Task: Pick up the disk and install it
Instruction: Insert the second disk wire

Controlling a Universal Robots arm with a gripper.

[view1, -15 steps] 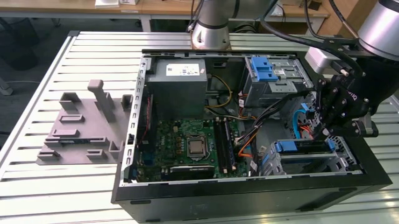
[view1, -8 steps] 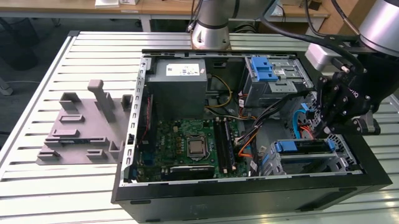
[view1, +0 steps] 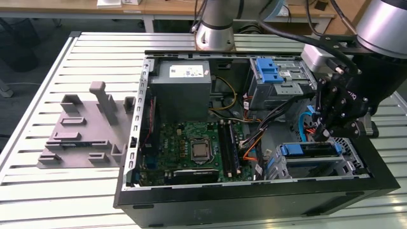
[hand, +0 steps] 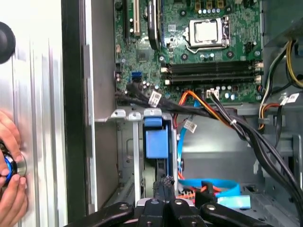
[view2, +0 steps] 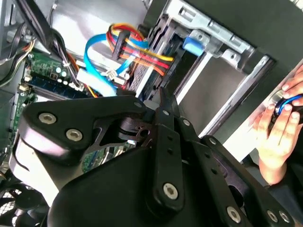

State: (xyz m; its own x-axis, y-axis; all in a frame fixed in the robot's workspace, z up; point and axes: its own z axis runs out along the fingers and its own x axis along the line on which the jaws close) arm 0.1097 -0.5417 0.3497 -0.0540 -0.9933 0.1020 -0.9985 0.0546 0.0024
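The disk (view1: 310,150) lies in its blue carrier inside the lower drive cage, at the exterior view's right of the open computer case. The carrier's blue end (hand: 156,142) sits in the cage slot in the first wrist view, and its blue tab (view2: 194,44) shows in the second wrist view. My black gripper (view1: 323,136) hangs just above the disk. Its fingertips (view2: 163,99) are pressed together with nothing between them. The shut gripper (hand: 165,181) points at the carrier's end and stands a little apart from it.
Red, orange and blue cables (view2: 124,47) run beside the cage. A grey power-supply box (view1: 184,78), the green motherboard (view1: 190,148) and an upper bay with a blue carrier (view1: 275,71) fill the case. A grey fixture (view1: 83,129) lies on the slatted table. A person's hand (hand: 9,177) holds a blue-ringed knob.
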